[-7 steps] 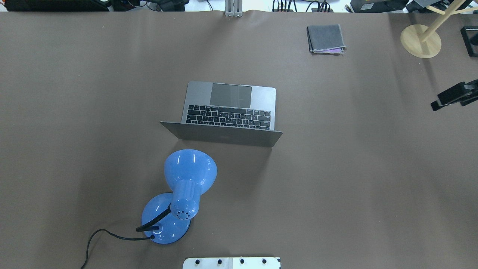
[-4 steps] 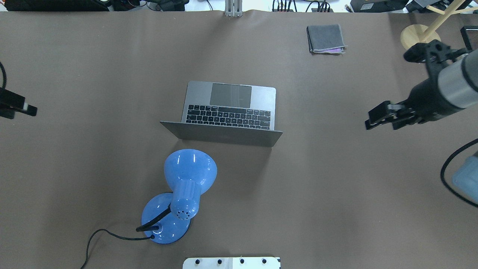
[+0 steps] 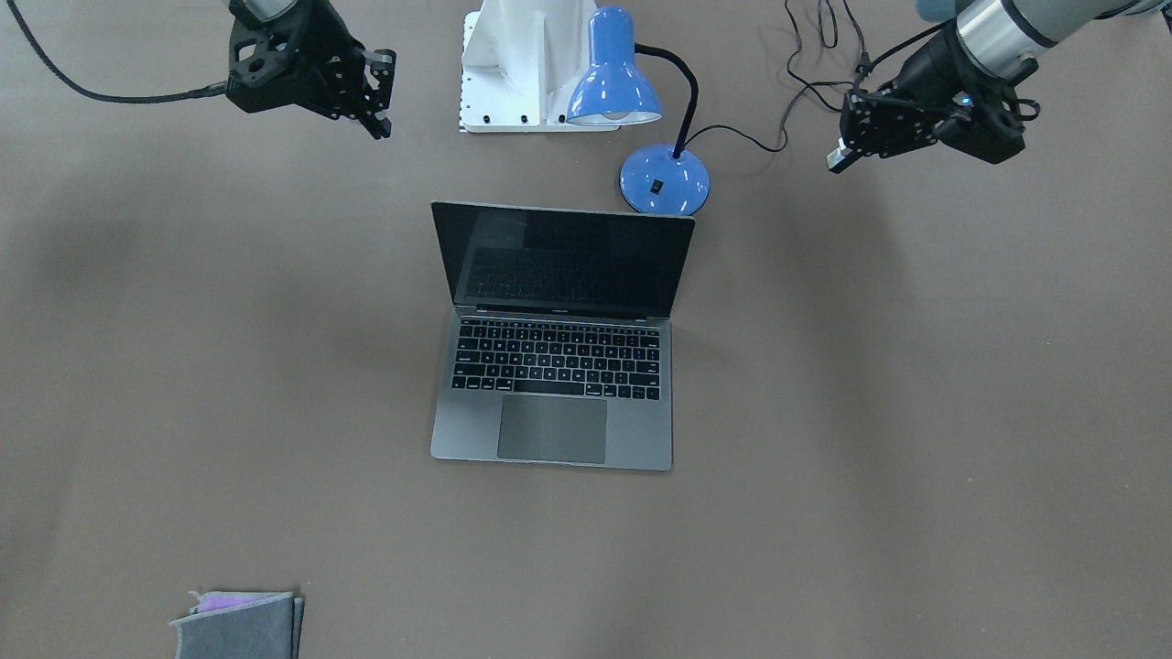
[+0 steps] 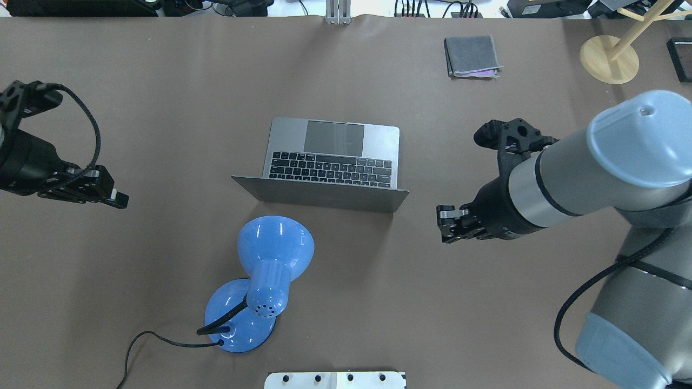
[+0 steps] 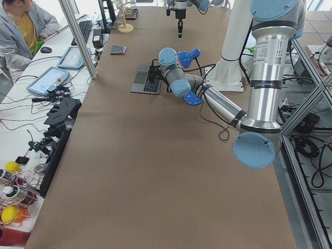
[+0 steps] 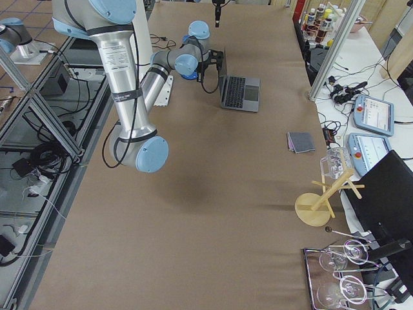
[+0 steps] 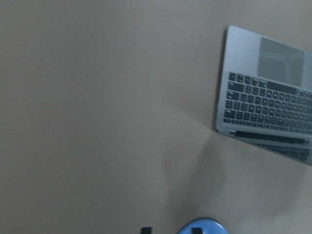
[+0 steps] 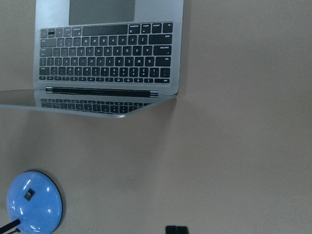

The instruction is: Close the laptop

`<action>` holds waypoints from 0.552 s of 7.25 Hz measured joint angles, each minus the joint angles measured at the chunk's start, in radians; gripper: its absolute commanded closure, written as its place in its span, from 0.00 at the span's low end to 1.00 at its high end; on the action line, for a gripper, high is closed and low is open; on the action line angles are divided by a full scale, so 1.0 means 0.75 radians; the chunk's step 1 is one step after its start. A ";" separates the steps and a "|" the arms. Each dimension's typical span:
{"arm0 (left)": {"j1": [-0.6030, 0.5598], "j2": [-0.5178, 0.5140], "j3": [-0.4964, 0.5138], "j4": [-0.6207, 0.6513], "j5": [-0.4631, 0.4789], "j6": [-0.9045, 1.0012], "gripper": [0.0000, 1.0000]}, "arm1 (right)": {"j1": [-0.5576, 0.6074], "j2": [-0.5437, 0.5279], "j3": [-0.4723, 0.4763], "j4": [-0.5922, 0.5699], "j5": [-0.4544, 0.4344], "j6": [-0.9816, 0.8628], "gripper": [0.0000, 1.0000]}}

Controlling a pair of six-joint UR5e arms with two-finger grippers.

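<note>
**Visitor:** What's that over on the left?

**Onlooker:** The left gripper. It hangs above the brown table, well apart from everything. Its fingers are nearly closed with nothing between them, and its own wrist camera shows two dark tips with a small gap.

**Visitor:** And the blue thing next along?

**Onlooker:** A desk lamp on the robot's side of the table, with a round base, a bent black neck and a black cord trailing off to the left. Its shade sits just behind the laptop's lid, apart from it.

**Visitor:** So where's the laptop?

**Onlooker:** The laptop is about mid-table and flat on the surface. It's open, with the lid up, the hinge toward the robot and the trackpad edge toward the far side. From across the table you see the dark screen with the keys reflected in it. Nothing is touching it.

**Visitor:** And on the right?

**Onlooker:** The right gripper is off the lid's right-hand corner, near it but clear, and up in the air. Its fingers are nearly closed as well, and they hold nothing. Its wrist camera looks down on the hinge and keyboard.

**Visitor:** Anything beyond that?

**Onlooker:** A small folded grey cloth lies near the far edge. Further right, at the corner, is the round foot of a wooden stand.
</note>
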 measured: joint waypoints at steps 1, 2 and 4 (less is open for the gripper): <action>0.074 -0.026 -0.019 0.004 0.034 -0.049 1.00 | -0.039 0.037 -0.018 0.000 -0.043 0.020 1.00; 0.153 -0.071 -0.022 0.010 0.084 -0.094 1.00 | -0.055 0.069 -0.044 0.002 -0.066 0.029 1.00; 0.243 -0.189 0.043 0.017 0.170 -0.125 1.00 | -0.060 0.144 -0.127 0.005 -0.128 0.035 1.00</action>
